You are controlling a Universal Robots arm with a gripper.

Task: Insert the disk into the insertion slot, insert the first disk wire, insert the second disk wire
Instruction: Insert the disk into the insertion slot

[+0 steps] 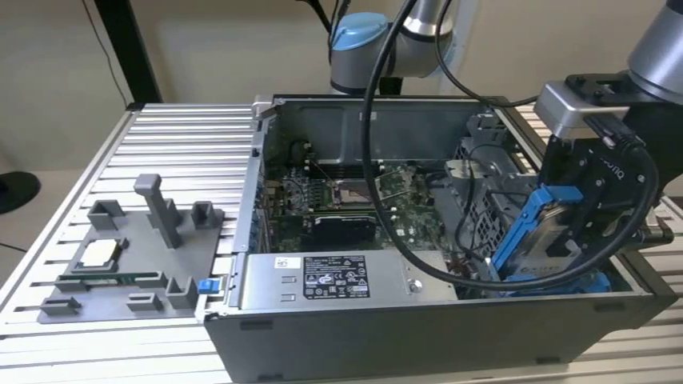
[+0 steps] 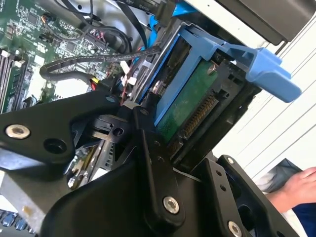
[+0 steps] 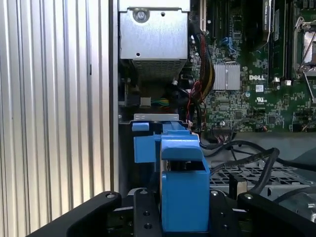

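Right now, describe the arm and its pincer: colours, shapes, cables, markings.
The arm is silver-grey tubing with a light blue joint cap and a grey block at the wrist. The pincer is black, built of flat linked plates fixed with silver screws, and carries white lettering. Black cables loop down from the arm.

One disk (image 1: 545, 228), one open computer case (image 1: 427, 328), one grey fixture plate (image 1: 133, 248) and one person's hand (image 2: 298, 185).
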